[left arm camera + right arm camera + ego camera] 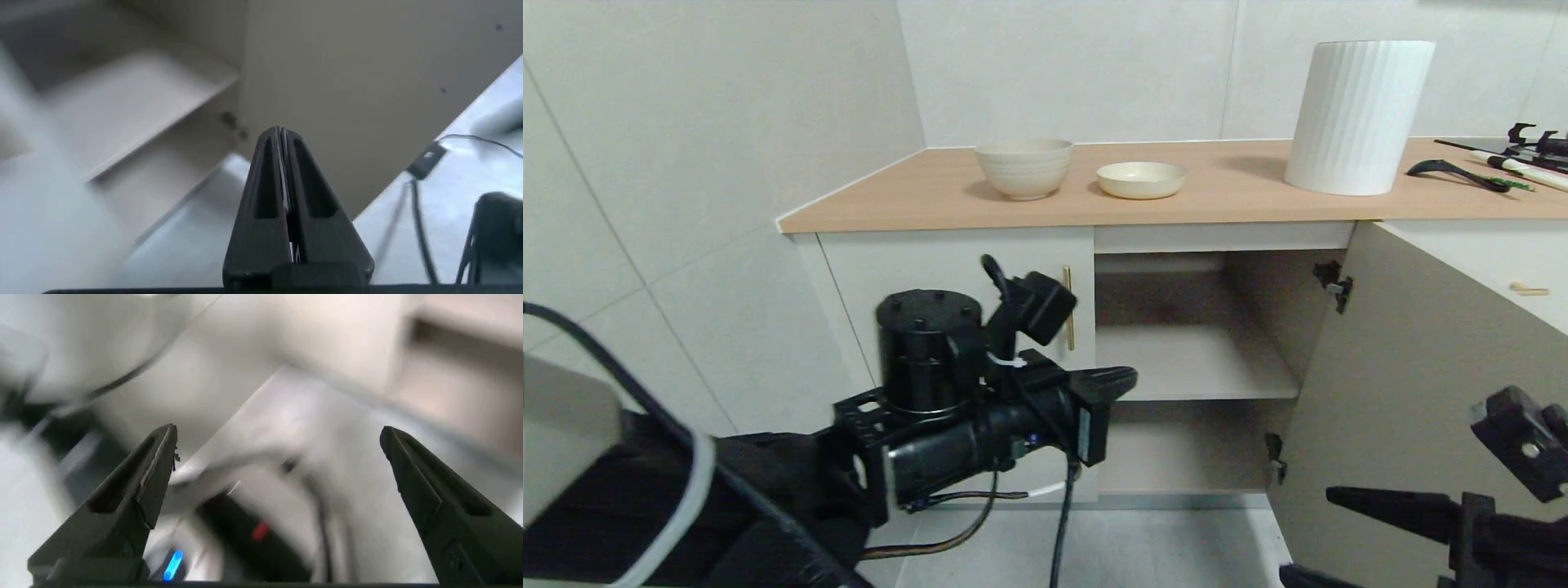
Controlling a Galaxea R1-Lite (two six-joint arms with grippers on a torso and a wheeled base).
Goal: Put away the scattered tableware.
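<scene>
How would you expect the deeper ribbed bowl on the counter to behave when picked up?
The bowl looks rigid, possibly ceramic, so likely breakable if knocked on the counter. Its steep wall may slip in a squeeze; a rim pinch seems safer. Its narrow foot suggests it could tip if pushed high.

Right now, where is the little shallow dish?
In the head view, the shallow dish sits on the wooden counter, just right of the deeper bowl and left of the tall white ribbed container, above the open cupboard.
</scene>
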